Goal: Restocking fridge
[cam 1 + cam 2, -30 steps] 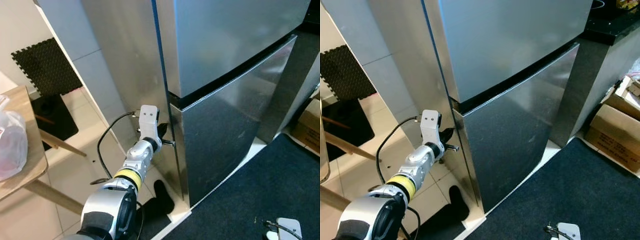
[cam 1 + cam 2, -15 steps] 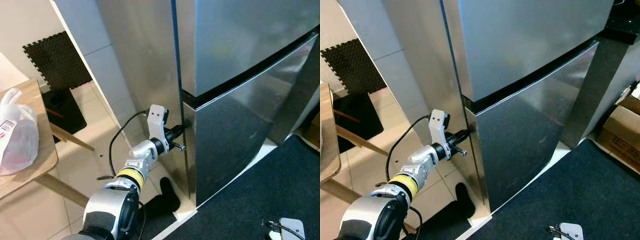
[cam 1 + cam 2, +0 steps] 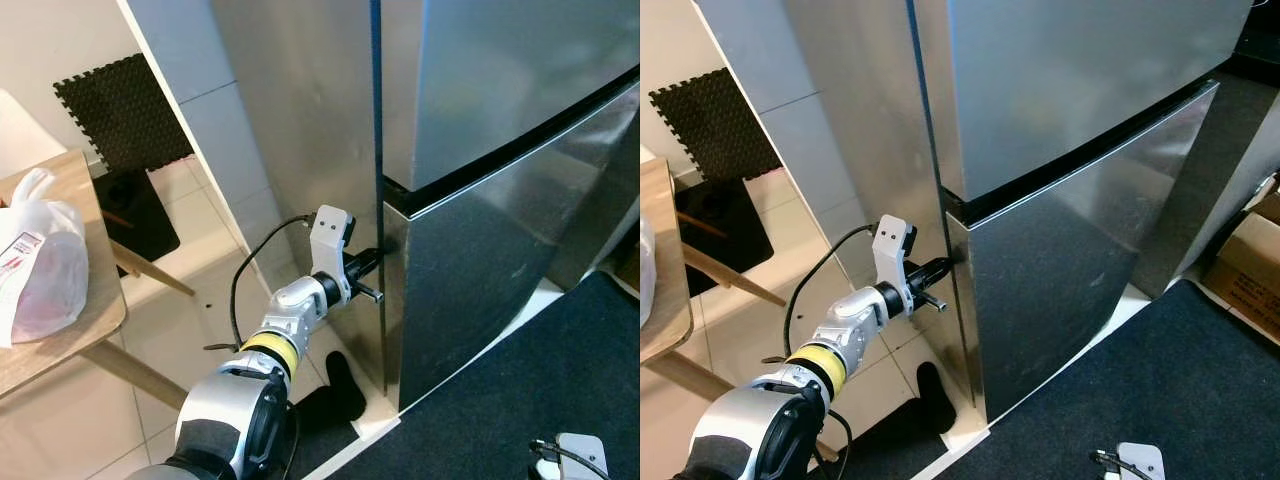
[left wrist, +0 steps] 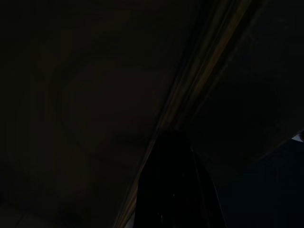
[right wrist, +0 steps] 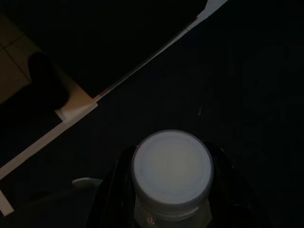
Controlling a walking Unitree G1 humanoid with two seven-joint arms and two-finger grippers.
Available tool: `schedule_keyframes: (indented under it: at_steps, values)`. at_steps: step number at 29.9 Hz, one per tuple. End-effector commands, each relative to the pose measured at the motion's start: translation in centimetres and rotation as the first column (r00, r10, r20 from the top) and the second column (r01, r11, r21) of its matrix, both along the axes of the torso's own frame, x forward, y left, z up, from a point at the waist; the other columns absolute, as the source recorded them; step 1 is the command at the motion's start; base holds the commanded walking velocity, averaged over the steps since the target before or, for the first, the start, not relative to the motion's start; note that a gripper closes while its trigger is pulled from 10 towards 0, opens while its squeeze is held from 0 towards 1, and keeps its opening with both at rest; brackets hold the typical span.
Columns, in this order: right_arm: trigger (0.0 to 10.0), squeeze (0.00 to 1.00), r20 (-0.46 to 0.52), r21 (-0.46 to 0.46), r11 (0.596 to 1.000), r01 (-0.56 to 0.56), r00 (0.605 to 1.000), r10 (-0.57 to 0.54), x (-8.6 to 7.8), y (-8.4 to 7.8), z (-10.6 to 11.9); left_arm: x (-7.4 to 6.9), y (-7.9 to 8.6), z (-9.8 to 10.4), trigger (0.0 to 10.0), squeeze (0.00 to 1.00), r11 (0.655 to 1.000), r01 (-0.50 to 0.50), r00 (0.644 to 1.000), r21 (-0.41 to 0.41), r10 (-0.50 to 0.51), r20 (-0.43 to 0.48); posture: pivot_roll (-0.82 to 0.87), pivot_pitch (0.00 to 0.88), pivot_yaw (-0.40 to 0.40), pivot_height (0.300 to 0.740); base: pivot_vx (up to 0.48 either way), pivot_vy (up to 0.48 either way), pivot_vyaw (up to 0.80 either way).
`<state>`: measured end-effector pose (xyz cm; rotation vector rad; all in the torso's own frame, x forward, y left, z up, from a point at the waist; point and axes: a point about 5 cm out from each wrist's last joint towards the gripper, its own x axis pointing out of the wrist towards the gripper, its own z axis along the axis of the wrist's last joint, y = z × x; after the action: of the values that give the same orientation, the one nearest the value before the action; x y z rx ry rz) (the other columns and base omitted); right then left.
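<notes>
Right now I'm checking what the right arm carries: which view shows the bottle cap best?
The right wrist view: the white bottle cap sits between the right gripper fingers. The eye views catch just the wrist at the bottom edge.

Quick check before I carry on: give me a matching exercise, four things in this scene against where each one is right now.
Things:
1. left tool
2. white bottle cap
3. plastic bag
4. cardboard box

Places:
A. on the wooden table
B. between the right tool's fingers
C. at the left edge of the lower fridge door
D. on the floor to the right of the fridge

Pairs: 1-C, 2-B, 3-A, 4-D
</notes>
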<state>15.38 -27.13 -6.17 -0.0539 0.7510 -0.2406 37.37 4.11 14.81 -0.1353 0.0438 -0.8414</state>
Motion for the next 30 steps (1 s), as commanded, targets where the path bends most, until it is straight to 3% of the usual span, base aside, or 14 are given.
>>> schedule_keyframes:
  at_steps: [1, 13, 30]
  values:
    - [10.0, 0.0, 0.001, 0.002, 1.0, -0.002, 1.0, 0.002, -0.4, 0.2, -0.1, -0.7, -3.0, 0.7, 10.0, 0.0, 0.992, 0.123, 0.992, -0.005, -0.123, 0.012, -0.23, 0.146, 0.119, 0.726, 0.0, 0.0, 0.0]
    - [10.0, 0.0, 0.007, 0.009, 1.0, -0.001, 1.0, 0.001, -0.3, 0.4, -0.2, -1.6, -5.1, 0.9, 10.0, 0.0, 0.972, 0.234, 0.972, -0.016, -0.234, 0.007, -0.23, 0.14, 0.124, 0.726, 0.0, 0.0, 0.0]
    - [10.0, 0.0, 0.01, 0.011, 1.0, -0.007, 1.0, 0.006, -0.4, 0.3, -0.1, -2.3, -6.2, 0.5, 10.0, 0.0, 0.962, 0.273, 0.962, 0.018, -0.273, 0.003, -0.24, 0.14, 0.124, 0.726, 0.0, 0.0, 0.0]
